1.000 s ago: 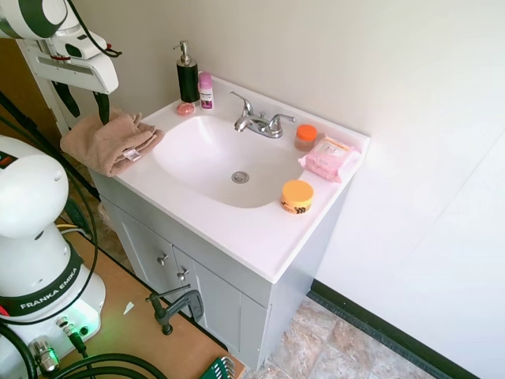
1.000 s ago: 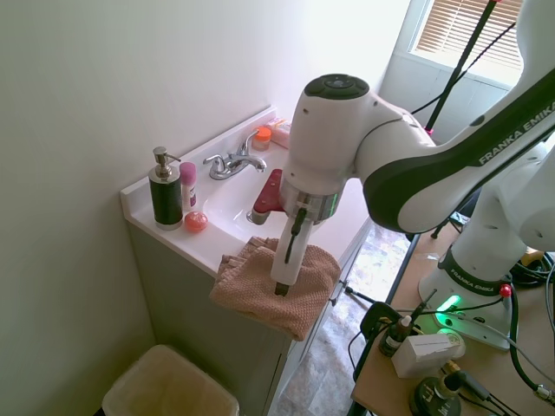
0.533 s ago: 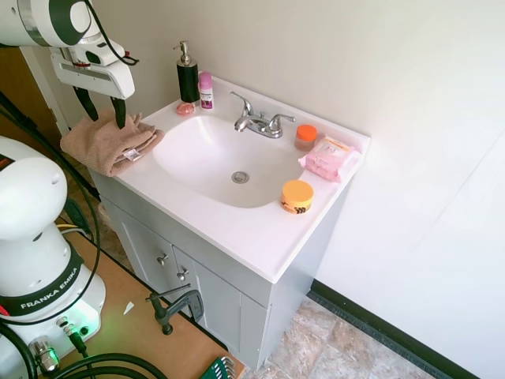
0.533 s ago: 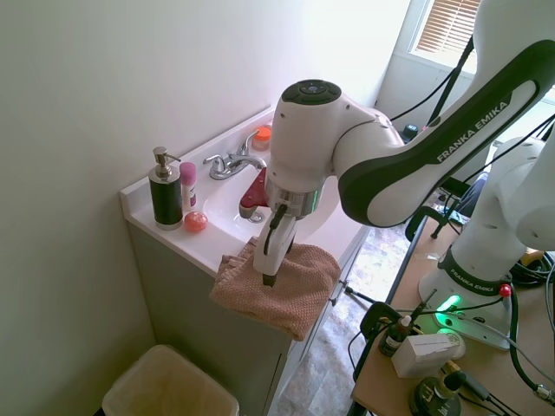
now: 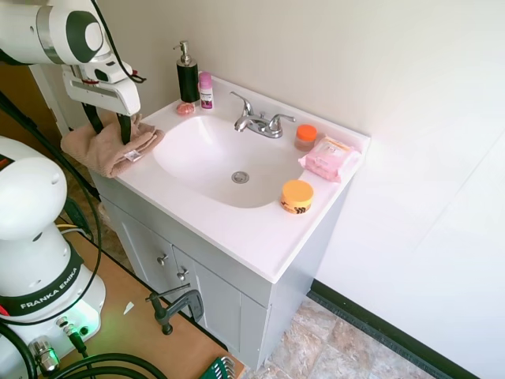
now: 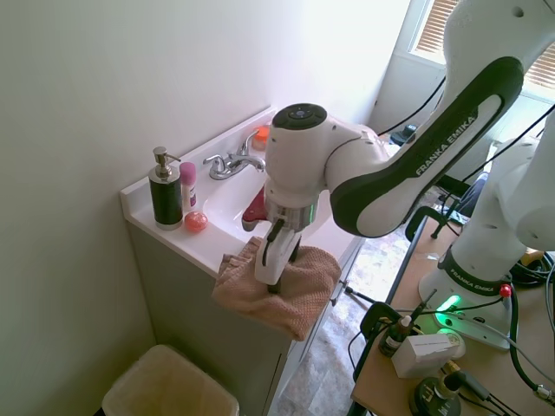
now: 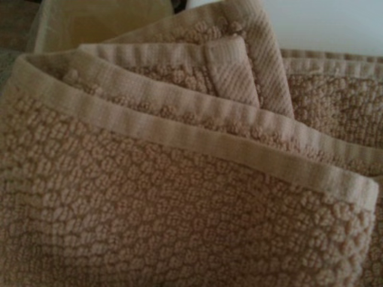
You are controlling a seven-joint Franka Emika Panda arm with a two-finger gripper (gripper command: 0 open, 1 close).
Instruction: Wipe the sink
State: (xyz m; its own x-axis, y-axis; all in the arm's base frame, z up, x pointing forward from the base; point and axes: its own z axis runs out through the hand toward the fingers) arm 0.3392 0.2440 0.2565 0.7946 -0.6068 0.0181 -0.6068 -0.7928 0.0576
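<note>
A: Gripper (image 5: 110, 126) is right down on the towel (image 5: 106, 144), fingers spread either side of a fold. Nothing pinched yet, far as I can see.

B: Makes sense. It needs a cloth before it can wipe anything. Where's the towel sitting?

A: Bunched on the bench's near corner, beside the sink (image 5: 217, 158), half hanging off the edge. Easy to reach from above.

B: And the sink itself?

A: In the middle of the bench, basin bare, drain (image 5: 240, 178) showing. The tap (image 5: 259, 122) stands behind it.

B: Clutter?

A: A soap pump (image 5: 187, 75) and a pink bottle (image 5: 206, 90) at the back corner; an orange tub (image 5: 297, 196) and a wipes pack (image 5: 328, 159) on the far side. All kept on the rim, so I'd judge the basin is free for wiping.

B: Wrist view?

A: Just towel weave and folded hems, close up.
</note>
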